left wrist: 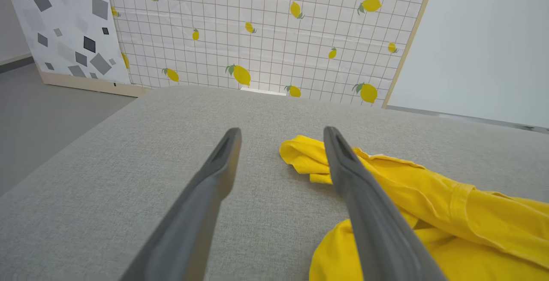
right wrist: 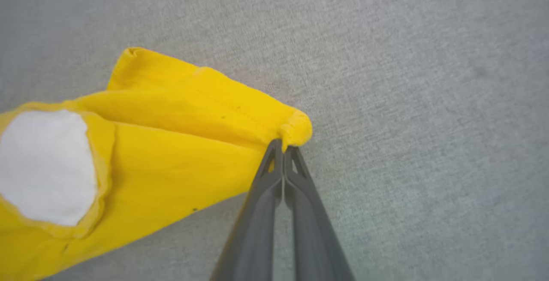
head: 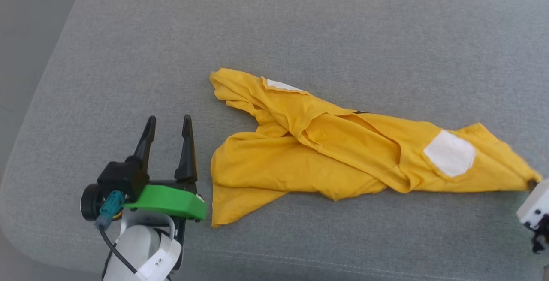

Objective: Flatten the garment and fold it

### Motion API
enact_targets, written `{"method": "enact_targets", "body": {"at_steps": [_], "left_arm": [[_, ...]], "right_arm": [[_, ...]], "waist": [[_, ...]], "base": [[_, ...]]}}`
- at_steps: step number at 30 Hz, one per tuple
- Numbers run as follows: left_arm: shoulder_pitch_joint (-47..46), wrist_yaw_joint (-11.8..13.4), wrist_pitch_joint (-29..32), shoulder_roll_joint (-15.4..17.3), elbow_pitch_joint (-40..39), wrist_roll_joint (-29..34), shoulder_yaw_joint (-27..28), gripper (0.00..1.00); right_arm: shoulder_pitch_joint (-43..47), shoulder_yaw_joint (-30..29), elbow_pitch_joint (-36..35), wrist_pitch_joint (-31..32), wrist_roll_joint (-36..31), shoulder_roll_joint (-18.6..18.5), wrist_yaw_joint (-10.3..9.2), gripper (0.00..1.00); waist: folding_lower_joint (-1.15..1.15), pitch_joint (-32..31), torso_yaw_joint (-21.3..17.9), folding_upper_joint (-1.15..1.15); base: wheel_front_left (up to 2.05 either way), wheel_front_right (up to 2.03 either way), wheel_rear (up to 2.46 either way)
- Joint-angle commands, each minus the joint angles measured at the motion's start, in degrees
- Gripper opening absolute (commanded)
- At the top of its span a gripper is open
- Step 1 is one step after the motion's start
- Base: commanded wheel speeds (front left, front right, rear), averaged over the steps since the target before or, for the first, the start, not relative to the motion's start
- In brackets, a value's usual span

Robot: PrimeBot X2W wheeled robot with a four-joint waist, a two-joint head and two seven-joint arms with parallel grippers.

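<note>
One bright yellow soft cotton T-shirt (head: 326, 152) is lying crumpled and twisted across the middle-right of the grey woven fabric cushion (head: 300, 28), stretching in a long diagonal bunch from its far-left end to its near-right end. Two white patches are showing on it: a narrow one (head: 281, 85) near the far-left end, a larger rounded one (head: 449, 153) toward the right end. Short black mark is peeking out of a fold mid-shirt. Right gripper (right wrist: 283, 146) is pinching the shirt's rightmost hem corner, fingers pressed together on the rolled edge, cloth pulling into a taut ridge from that point; its white housing (head: 535, 206) is sitting at the head view's right edge. Left gripper (head: 168, 122) is sitting just beside the shirt's left edge, not touching it, fingers spread with nothing between them, over bare cushion. Green plastic bracket (head: 169, 201) is riding on its wrist. Lemon-print grid wall panel (left wrist: 266, 32) is standing beyond the cushion's far edge.
</note>
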Motion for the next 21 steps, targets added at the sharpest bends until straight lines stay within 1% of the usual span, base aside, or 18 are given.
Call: {"method": "enact_targets", "body": {"at_steps": [1, 2, 3, 7, 10, 13, 15, 18, 19, 21], "left_arm": [[0.39, -0.4, -0.21, -0.19, 0.6, -0.25, 0.13, 1.0], [0.29, -0.44, -0.21, -0.2, 0.94, -0.32, 0.14, 1.0], [0.21, -0.48, -0.21, -0.21, 1.28, -0.39, 0.21, 1.0], [0.02, -0.48, -0.21, -0.28, 2.72, -1.11, 0.41, 1.0], [-0.54, -0.18, 0.61, -0.4, 3.76, -2.76, 0.25, 1.0], [-2.27, 0.16, 3.18, -0.52, 4.81, -4.68, -0.36, 1.0], [-4.5, 0.75, 7.03, -0.57, 6.36, -5.83, -0.98, 1.0], [-10.03, 2.06, 14.99, -0.62, 9.49, -7.49, -1.72, 1.0], [-16.43, 3.1, 23.1, -0.5, 13.49, -8.18, -2.68, 1.0], [-20.65, 4.05, 28.25, -0.41, 16.72, -8.81, -2.81, 1.0]], "right_arm": [[0.3, 0.14, 0.01, -0.59, 0.93, 0.2, -0.09, 0.0], [0.4, 0.38, 0.01, -1.39, 1.44, 0.25, -0.09, 0.18], [0.41, 0.97, 0.19, -2.55, 2.6, 0.28, -0.09, 1.0], [0.09, 2.22, -0.33, -8.39, 7.31, 0.31, -0.09, 1.0], [0.59, 2.03, -1.65, -12.14, 8.53, 0.32, -0.09, 1.0], [1.18, 2.05, -3.07, -13.55, 8.59, 0.32, -0.09, 1.0], [1.35, 2.55, -4.16, -13.57, 8.46, 0.33, -0.09, 1.0], [0.79, 3.66, -5.64, -13.02, 8.79, 0.33, -0.09, 1.0], [-0.03, 5.01, -6.39, -12.57, 9.18, 0.33, -0.09, 1.0], [-0.53, 6.0, -6.54, -12.38, 9.51, 0.33, -0.09, 1.0]], "waist": [[0.0, -0.07, -0.24, 0.0], [0.0, -0.09, -0.34, 0.0], [0.0, -0.3, -0.45, 0.0], [0.0, -1.15, -0.53, 0.0], [0.0, -1.84, -0.56, 0.0], [0.0, -2.23, -0.67, 0.0], [0.0, -2.14, -1.04, 0.0], [0.0, -1.09, -2.07, 0.0], [0.0, 0.5, -3.43, 0.0], [0.0, 1.67, -4.52, 0.0]], "base": [[0.0, 0.0, 0.0], [0.0, 0.0, 0.0], [0.0, 0.0, 0.0], [0.0, 0.0, 0.0], [0.0, 0.0, 0.0], [0.0, 0.0, 0.0], [0.0, 0.0, 0.0], [0.0, 0.0, 0.0], [0.0, 0.0, 0.0], [0.0, 0.0, 0.0]]}}
